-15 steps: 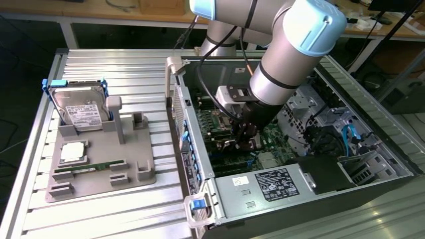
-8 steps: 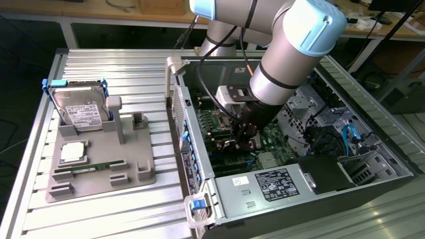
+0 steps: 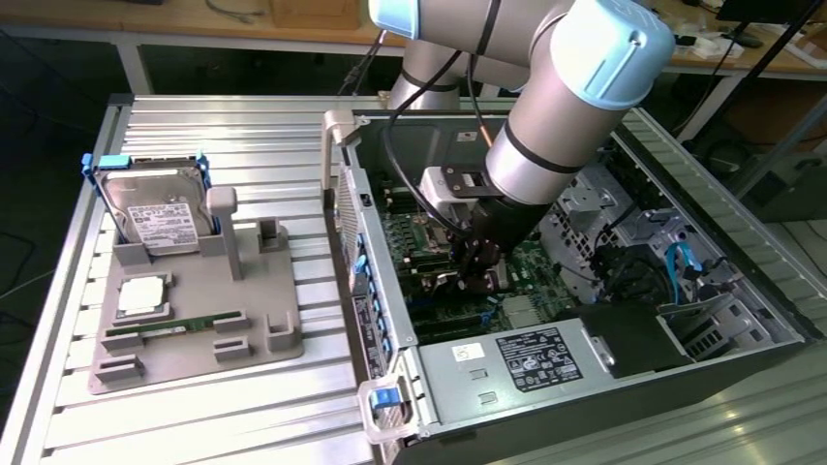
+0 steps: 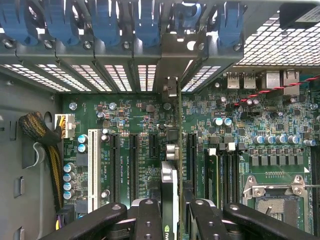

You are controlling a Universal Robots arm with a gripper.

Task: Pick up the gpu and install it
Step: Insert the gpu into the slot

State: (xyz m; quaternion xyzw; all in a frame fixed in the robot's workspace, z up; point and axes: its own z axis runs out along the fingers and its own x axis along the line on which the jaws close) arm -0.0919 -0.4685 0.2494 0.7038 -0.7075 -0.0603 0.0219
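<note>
An open computer case (image 3: 723, 378) is seen lying on its side on the ribbed metal desk (image 3: 232, 417), with the robot arm reaching down into it. In the wrist view, the tool (image 4: 174, 217) is clamped on the graphics card (image 4: 169, 185), with one black finger pressed against each face. The card is held edge-on over the green motherboard (image 4: 130, 120), lined up along the row of long black expansion slots (image 4: 134, 160). Its silvery metal end is pointed toward the perforated rear wall, where a row of blue clips (image 4: 105, 25) is fitted. Whether the card is seated in a slot cannot be told. In the exterior view, the tool (image 3: 478, 262) is placed low inside the case, just above the board. Toward the exterior view's left, a grey holder (image 3: 259, 339) is set on the desk, well apart from the case. A hard drive (image 3: 153, 218) is stood upright in it, and a green memory stick (image 3: 174, 329) is stood on its long edge in it.
</note>
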